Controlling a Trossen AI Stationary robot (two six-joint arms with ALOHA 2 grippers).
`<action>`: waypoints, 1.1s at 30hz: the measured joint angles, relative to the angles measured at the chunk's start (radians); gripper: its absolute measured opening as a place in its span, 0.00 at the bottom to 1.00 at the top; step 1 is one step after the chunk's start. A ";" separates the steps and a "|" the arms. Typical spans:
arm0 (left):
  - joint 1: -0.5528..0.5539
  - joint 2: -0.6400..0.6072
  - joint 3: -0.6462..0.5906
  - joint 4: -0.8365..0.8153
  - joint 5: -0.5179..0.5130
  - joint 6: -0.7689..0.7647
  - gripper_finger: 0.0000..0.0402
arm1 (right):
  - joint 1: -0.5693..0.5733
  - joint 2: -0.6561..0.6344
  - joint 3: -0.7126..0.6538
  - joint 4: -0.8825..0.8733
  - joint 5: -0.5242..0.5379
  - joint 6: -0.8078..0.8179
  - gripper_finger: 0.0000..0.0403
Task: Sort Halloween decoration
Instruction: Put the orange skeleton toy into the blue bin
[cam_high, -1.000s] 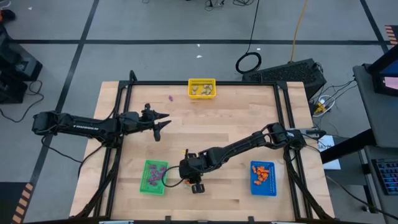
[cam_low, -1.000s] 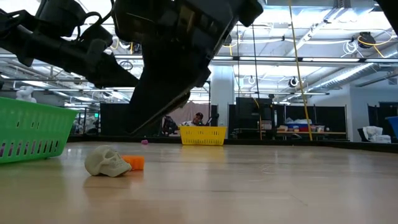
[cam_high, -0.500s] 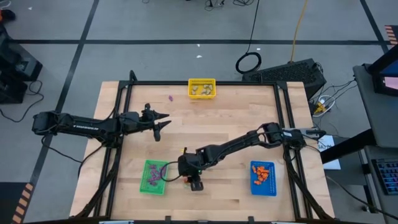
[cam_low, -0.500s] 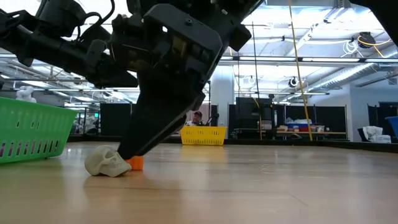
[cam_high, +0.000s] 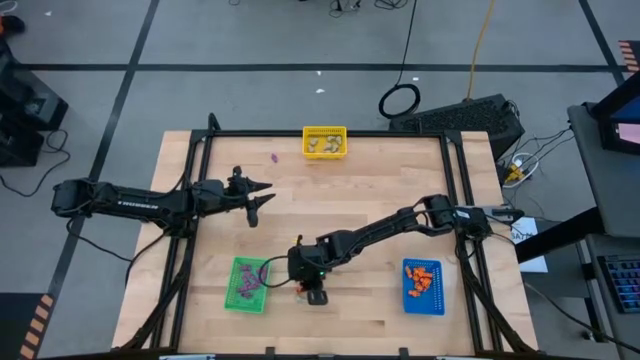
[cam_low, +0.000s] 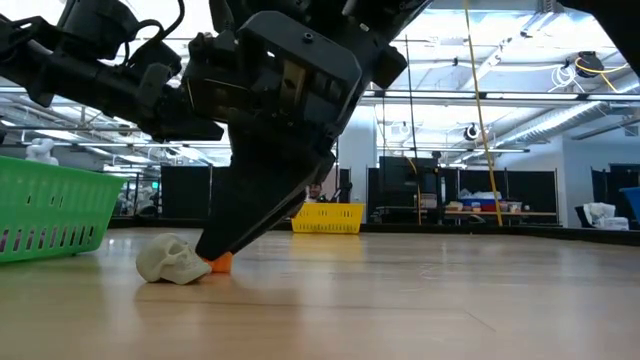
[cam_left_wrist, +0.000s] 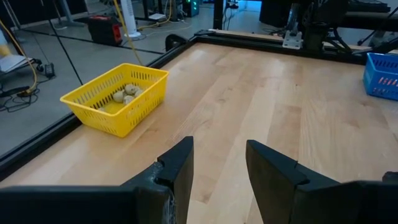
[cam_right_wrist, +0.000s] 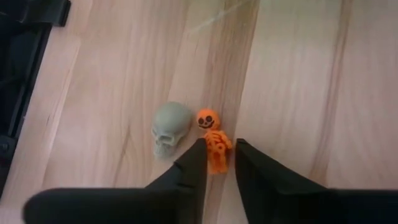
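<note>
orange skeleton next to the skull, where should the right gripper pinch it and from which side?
Across the torso, from straight above. The orange skeleton lies flat beside the grey skull, so the right gripper, fingers straddling its lower body, should pinch there, away from the skull.

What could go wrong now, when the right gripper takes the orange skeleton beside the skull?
1. The right gripper straddles only the lower part of the orange skeleton, so the trinket may slip or tilt when lifted.
2. The grey skull lies against the skeleton; one finger may push it away or pinch it too.

grey skull crowds orange skeleton; far side clear.
</note>
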 joint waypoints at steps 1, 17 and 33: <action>0.000 0.000 0.000 0.000 0.000 0.000 0.36 | -0.002 0.000 0.002 -0.008 0.000 -0.003 0.15; 0.000 0.000 0.000 -0.004 0.000 0.000 0.36 | -0.013 -0.148 -0.001 -0.227 0.187 -0.084 0.00; 0.000 0.000 0.000 -0.007 0.000 -0.001 0.36 | 0.053 -0.152 -0.001 -0.250 0.247 0.012 0.14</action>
